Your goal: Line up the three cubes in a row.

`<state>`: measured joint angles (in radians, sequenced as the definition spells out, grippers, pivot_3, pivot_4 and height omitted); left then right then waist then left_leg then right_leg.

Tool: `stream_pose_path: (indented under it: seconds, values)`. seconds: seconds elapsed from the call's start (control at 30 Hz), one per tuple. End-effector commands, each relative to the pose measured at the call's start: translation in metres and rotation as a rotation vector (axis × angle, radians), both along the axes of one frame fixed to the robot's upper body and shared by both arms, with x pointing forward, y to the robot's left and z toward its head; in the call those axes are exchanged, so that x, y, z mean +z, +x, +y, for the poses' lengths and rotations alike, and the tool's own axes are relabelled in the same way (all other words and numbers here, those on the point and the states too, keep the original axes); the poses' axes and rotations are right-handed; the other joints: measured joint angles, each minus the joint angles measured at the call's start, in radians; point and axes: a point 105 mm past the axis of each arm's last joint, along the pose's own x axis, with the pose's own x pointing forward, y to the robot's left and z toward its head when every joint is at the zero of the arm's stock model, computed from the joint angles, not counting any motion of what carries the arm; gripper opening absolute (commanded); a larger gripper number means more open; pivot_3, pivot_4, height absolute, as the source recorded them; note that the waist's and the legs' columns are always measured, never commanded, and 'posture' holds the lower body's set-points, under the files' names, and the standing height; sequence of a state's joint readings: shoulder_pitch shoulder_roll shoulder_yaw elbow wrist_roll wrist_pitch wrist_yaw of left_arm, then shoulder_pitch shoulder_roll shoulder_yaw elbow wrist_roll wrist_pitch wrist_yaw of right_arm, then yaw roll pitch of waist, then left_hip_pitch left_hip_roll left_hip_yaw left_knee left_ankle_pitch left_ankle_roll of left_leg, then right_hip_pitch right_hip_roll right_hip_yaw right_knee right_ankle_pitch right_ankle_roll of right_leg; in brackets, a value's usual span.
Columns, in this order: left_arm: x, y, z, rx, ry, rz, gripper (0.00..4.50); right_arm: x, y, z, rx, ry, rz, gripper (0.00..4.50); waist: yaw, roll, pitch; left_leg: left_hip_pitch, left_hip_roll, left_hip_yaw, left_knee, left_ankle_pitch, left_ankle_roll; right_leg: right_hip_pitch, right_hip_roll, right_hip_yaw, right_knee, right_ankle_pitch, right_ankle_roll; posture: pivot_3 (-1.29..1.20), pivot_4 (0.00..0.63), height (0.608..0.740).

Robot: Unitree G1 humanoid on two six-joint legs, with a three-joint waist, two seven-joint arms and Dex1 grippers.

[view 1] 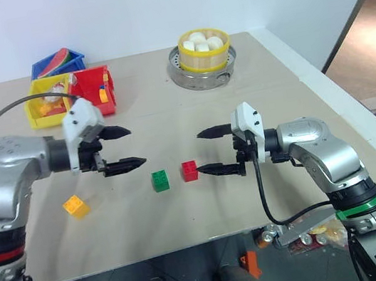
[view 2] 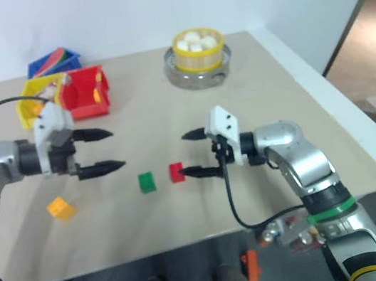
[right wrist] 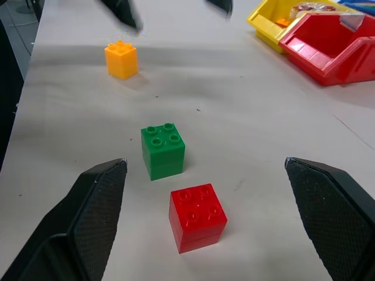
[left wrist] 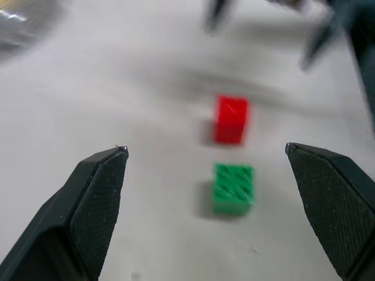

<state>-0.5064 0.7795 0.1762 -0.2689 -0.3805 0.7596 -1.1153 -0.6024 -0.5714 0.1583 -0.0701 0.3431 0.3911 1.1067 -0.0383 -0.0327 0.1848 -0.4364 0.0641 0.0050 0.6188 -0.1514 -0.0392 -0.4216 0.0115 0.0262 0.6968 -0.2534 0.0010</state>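
Green cube (view 1: 159, 180) and red cube (view 1: 189, 170) sit just beside each other on the bench (view 1: 251, 86), a narrow gap between them. Both lie between the two sets of fingers, the red one just off the tips of the right gripper (view 1: 208, 152). The yellow-orange cube (view 1: 75, 206) lies well apart, behind and below the fingers of the left gripper (view 1: 121, 149), on the side away from the pair.

Left fingers: spread wide, holding nothing, raised above the bench.
Right fingers: spread wide, holding nothing, pointing toward the red cube.

Progress, as judged: two of three cubes roughly in line; the yellow-orange one is not yet brought in next to the green.

Surroundings: red bin (view 1: 95, 89), yellow bin (view 1: 46, 101), blue bin (view 1: 57, 63) and a steamer basket (view 1: 205, 51) stand beyond the fingers. Nothing lies between the yellow-orange cube and the pair.
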Motion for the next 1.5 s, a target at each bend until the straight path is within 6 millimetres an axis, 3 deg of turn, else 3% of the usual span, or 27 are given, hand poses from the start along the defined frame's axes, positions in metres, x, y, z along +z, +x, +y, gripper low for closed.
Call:
stream_pose_path:
  seconds: [0.03, 0.2, 0.33, 0.7, 1.0, 1.27, 1.5]
  values:
    - [0.007, -0.009, 0.024, 0.136, -0.044, -0.088, 4.46, 0.009, -0.001, 0.002, 0.026, 0.009, -0.040, 4.50, -0.001, 0.000, 0.000, -0.001, 0.000, -0.001, 0.000, 0.000, 0.000, 0.000, 0.000, -0.001, 0.000, 0.000, 0.000, 0.00, 0.150, 0.740]
    - [-0.014, -0.032, 0.075, 0.273, -0.067, -0.137, 4.46, 0.004, -0.001, 0.007, 0.061, 0.000, -0.024, 4.50, -0.005, 0.000, 0.000, 0.000, 0.001, -0.001, 0.000, 0.000, 0.000, -0.001, 0.000, -0.001, 0.000, 0.000, -0.001, 0.00, 0.150, 0.740]
    - [-0.024, -0.042, 0.091, 0.313, -0.059, -0.148, 4.46, 0.001, 0.000, 0.008, 0.078, -0.015, -0.021, 4.50, 0.002, 0.000, 0.000, 0.000, 0.001, -0.001, 0.000, 0.000, 0.000, 0.000, -0.001, -0.001, 0.000, -0.003, -0.005, 0.00, 0.150, 0.740]
    - [-0.068, -0.064, 0.105, 0.378, -0.028, 0.005, 4.46, -0.002, 0.001, 0.003, 0.091, -0.048, -0.014, 4.50, 0.002, -0.001, 0.000, 0.000, 0.001, 0.006, 0.000, 0.000, -0.001, -0.002, -0.003, 0.003, 0.000, -0.003, -0.005, 0.00, 0.150, 0.740]
    - [-0.078, -0.054, 0.106, 0.380, -0.009, 0.041, 4.46, -0.001, 0.003, 0.002, 0.089, -0.050, -0.016, 4.50, 0.002, -0.001, 0.000, 0.000, 0.001, 0.008, -0.001, 0.000, -0.001, -0.003, -0.002, 0.004, 0.000, -0.003, -0.005, 0.00, 0.150, 0.740]
    - [-0.098, -0.047, 0.109, 0.364, 0.036, 0.115, 4.46, 0.014, -0.021, 0.006, 0.185, 0.041, 0.061, 4.50, 0.002, -0.001, 0.000, 0.000, 0.002, 0.009, -0.002, -0.001, -0.002, -0.004, -0.002, 0.005, 0.000, -0.003, -0.005, 0.00, 0.150, 0.740]
    - [-0.110, -0.036, 0.105, 0.337, 0.049, 0.175, 4.46, 0.014, -0.014, -0.001, 0.121, 0.008, 0.018, 4.50, 0.003, -0.001, 0.000, 0.000, 0.002, 0.011, -0.002, -0.001, -0.002, -0.005, -0.003, 0.005, 0.000, -0.003, -0.006, 0.00, 0.150, 0.740]
